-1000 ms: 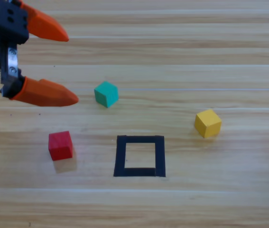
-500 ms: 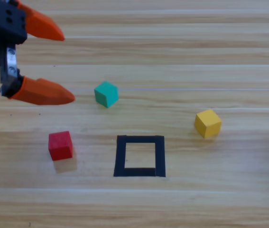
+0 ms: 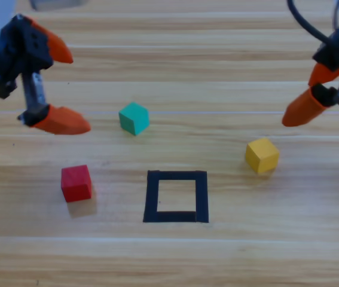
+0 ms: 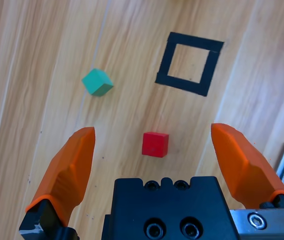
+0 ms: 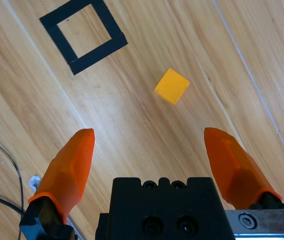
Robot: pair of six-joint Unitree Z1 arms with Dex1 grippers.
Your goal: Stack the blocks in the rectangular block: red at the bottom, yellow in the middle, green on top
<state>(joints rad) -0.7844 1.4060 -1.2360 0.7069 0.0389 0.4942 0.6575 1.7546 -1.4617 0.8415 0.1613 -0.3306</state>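
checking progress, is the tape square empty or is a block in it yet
Empty. The tape square frames only bare wood; red, yellow and green all sit outside it.

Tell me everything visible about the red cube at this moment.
The red cube is a small, matte, solid-coloured block with sharp edges. It sits flat on the wooden table, left of the black tape square and apart from it, with nothing touching it. The left gripper hovers above and behind it, jaws open; in the left wrist view the cube lies between the jaws, farther along.
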